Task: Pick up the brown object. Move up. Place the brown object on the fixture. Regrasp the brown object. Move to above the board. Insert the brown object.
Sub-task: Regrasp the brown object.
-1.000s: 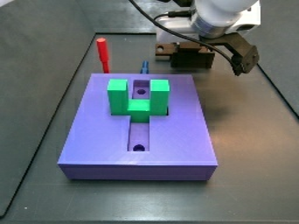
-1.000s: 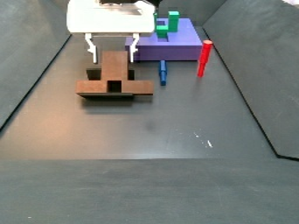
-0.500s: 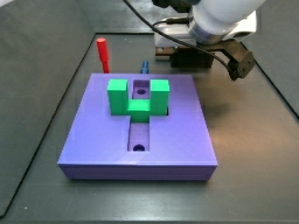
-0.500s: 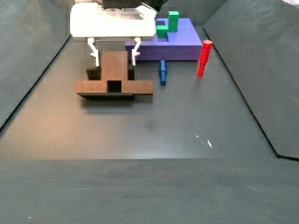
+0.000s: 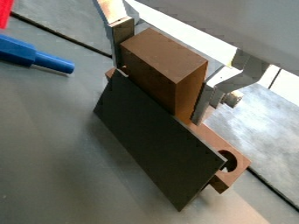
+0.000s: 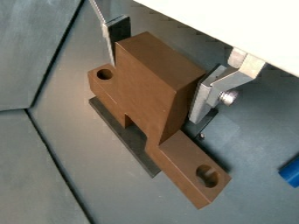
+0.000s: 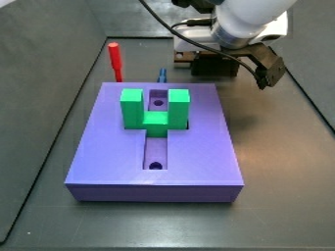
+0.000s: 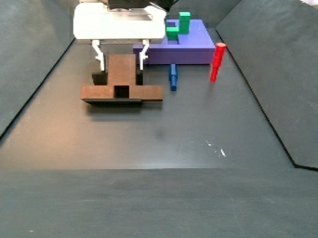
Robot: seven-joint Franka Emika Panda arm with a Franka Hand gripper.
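1. In a wrist view, the tool (image 5: 163,83) straddles the brown object (image 5: 166,74), a silver finger (image 5: 207,94) on each flank. The object stands against the fixture (image 5: 152,151), directly under the tool. Whether the pads press it or stand just off it cannot be told.
2. The other wrist picture gives the same: the brown object (image 6: 152,83) between the plates, the fixture (image 6: 126,136) mostly hidden beneath it. No writing shows.
3. In a side view, the tool (image 7: 242,61) sits beyond the board (image 7: 157,147), whose groove is not yet filled.
4. In the remaining side view, the tool (image 8: 121,54) hangs over the object on the worktop (image 8: 162,139). I judge that placing is done; regrasp, carrying and insertion remain. No labels are legible.
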